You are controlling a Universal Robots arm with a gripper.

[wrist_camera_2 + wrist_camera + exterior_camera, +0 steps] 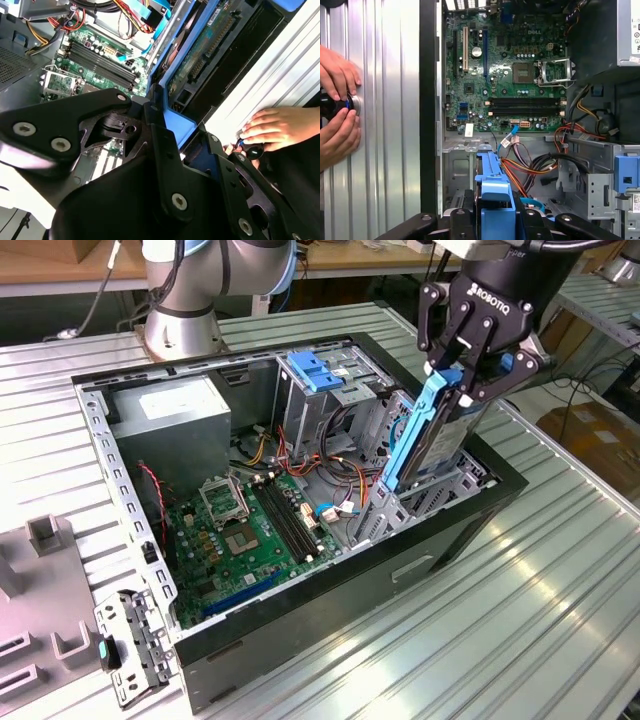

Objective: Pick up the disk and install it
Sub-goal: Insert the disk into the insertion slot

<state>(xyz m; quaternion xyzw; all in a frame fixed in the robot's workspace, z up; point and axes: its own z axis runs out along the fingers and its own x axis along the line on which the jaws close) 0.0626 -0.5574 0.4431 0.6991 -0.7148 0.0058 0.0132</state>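
Observation:
The disk, a dark drive between bright blue side rails, stands tilted on end over the drive bay at the exterior view's right end of the open computer case. Its lower end dips into the bay. My gripper is shut on its upper end, the black fingers clamping the blue rail. Both wrist views look along the disk from between the gripper's fingers, down toward the bay.
Inside the case lie the motherboard, a grey power supply, red and orange cables and a paler blue bracket. A person's hands hold a small black object on the table beside the case. The arm's base stands behind.

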